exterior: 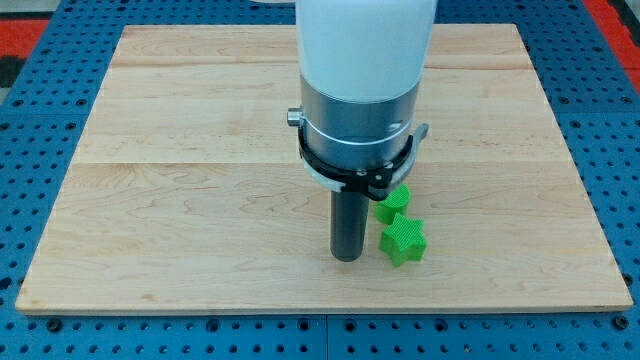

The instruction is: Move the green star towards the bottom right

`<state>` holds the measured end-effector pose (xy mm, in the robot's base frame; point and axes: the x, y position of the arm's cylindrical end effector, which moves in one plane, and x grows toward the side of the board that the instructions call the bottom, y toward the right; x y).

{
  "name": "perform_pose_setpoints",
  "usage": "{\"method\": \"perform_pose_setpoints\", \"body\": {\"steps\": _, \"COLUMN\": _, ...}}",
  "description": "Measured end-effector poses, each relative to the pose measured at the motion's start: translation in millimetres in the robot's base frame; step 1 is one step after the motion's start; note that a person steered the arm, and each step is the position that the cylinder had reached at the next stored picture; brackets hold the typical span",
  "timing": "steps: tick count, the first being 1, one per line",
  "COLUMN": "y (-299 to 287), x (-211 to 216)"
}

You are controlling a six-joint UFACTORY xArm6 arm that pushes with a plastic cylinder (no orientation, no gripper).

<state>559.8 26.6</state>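
My tip [347, 257] stood just left of the green star [403, 241], near the board's [200, 200] bottom edge, right of its middle. There was no claw. The star seemed light, stiff; push its upper-left side.

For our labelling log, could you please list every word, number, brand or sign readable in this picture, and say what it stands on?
None: no readable text shows in the camera view.
Wooden board: bare grain, no marks.
Green star and the second green block: plain.
Arm's white and metal housing, and my tip just left of the star: no label.
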Motion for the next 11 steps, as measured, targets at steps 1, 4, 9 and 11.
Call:
{"method": "perform_pose_setpoints", "body": {"steps": 1, "y": 4, "x": -2}}
{"method": "perform_pose_setpoints", "body": {"steps": 4, "y": 52, "x": -5}}
{"method": "perform_pose_setpoints", "body": {"steps": 9, "y": 58, "x": -19}}
{"method": "perform_pose_setpoints", "body": {"steps": 11, "y": 75, "x": -19}}
